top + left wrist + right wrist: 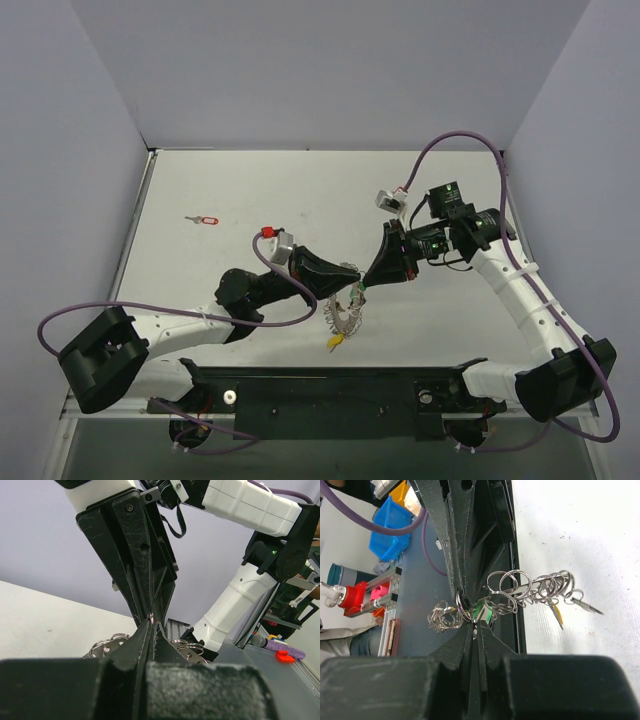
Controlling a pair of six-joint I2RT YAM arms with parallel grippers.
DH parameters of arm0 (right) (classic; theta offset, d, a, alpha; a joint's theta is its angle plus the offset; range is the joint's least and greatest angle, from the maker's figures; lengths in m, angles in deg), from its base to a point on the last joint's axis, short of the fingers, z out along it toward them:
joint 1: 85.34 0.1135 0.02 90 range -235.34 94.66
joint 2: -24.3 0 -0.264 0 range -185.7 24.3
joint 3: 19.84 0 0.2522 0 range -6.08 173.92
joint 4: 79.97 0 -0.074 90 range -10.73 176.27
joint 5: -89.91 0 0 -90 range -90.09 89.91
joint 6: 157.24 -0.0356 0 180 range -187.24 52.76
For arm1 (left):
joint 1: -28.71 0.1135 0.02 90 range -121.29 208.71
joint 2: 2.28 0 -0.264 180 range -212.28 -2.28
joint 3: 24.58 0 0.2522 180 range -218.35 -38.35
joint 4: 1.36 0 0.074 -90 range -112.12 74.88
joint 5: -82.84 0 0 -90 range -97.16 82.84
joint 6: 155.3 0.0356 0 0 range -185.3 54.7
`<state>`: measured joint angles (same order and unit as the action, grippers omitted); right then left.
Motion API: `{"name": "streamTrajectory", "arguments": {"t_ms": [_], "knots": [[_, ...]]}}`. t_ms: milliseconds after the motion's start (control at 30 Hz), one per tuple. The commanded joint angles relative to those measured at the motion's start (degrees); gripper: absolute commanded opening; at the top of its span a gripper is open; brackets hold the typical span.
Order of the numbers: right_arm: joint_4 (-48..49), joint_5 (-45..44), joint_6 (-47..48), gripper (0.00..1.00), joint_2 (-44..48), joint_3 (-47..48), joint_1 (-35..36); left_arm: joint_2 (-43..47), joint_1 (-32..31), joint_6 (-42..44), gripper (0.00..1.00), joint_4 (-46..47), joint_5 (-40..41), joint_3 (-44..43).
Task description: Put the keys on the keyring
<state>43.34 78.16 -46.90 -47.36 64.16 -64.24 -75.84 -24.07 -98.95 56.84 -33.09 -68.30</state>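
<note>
The keyring (pixel 346 316), a silvery cluster of small rings with a yellow piece (pixel 335 340), hangs above the table's middle. My left gripper (pixel 350 275) is shut on one of its rings, and its fingertips (pixel 151 624) meet the right gripper's tips. My right gripper (pixel 366 284) is shut on the green key (pixel 484 612), whose green head shows just past the closed fingertips (pixel 476 624), right against the keyring (pixel 540 587). The red key (pixel 207 219) lies alone on the table at the far left.
Grey walls close in the table on three sides. A black rail (pixel 330 385) with both arm bases runs along the near edge. Purple cables (pixel 290 318) loop beside each arm. A blue bin (pixel 390 535) stands off the table.
</note>
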Motion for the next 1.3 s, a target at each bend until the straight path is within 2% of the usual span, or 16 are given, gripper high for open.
{"name": "streamTrajectory", "arguments": {"t_ms": [0,433,633,667,700,800,833,900,933,967,1067,1100,1167,1267], "knots": [[6.5,3.1,-4.9,0.00,0.8,-0.5,1.5,-0.8,-0.4,0.3,0.00,13.6,0.0,-1.2],[10.2,1.9,-9.7,0.00,0.3,-1.7,1.5,-1.4,-0.3,0.3,0.00,16.8,0.2,-0.8],[10.2,-0.1,-11.8,0.00,0.8,0.0,-2.5,-0.4,0.5,0.4,0.00,14.4,-0.8,0.5],[10.1,-0.9,-12.2,0.02,1.2,0.2,-3.3,0.3,0.7,0.8,0.00,13.6,-1.0,0.9],[10.0,-1.1,-12.3,0.13,1.5,0.5,-4.5,0.7,0.9,0.9,0.00,11.5,-1.0,1.2],[8.2,-3.8,-10.1,0.32,3.1,1.0,-6.1,2.1,2.3,1.0,0.00,7.1,-1.6,2.0],[6.0,-3.7,-8.4,0.40,4.0,1.0,-6.9,2.5,2.8,0.8,0.00,5.0,-1.8,2.2],[-0.4,-4.6,-0.7,0.48,4.7,1.7,-6.9,2.8,3.2,0.6,0.00,3.5,-2.3,2.4],[-4.7,-5.2,9.2,0.52,4.7,2.4,-6.7,2.6,3.3,0.0,0.00,2.9,-2.9,2.1],[-11.1,-6.2,18.8,0.53,4.1,3.9,-5.6,2.5,3.3,-0.3,0.00,2.4,-3.1,1.9],[-21.7,-12.8,33.2,0.55,2.6,7.8,-1.4,1.4,3.2,-2.0,0.00,2.3,-3.6,0.8],[-27.6,-13.3,43.2,0.55,1.7,9.3,0.2,1.1,3.3,-2.3,0.00,2.4,-3.7,0.6],[-34.5,-12.7,54.0,0.55,0.3,10.9,1.7,0.6,3.2,-3.2,0.00,2.5,-3.7,0.2],[-37.9,-11.5,58.5,0.53,-1.7,13.2,2.2,-0.1,2.9,-3.6,0.00,2.6,-4.0,-0.3]]}}
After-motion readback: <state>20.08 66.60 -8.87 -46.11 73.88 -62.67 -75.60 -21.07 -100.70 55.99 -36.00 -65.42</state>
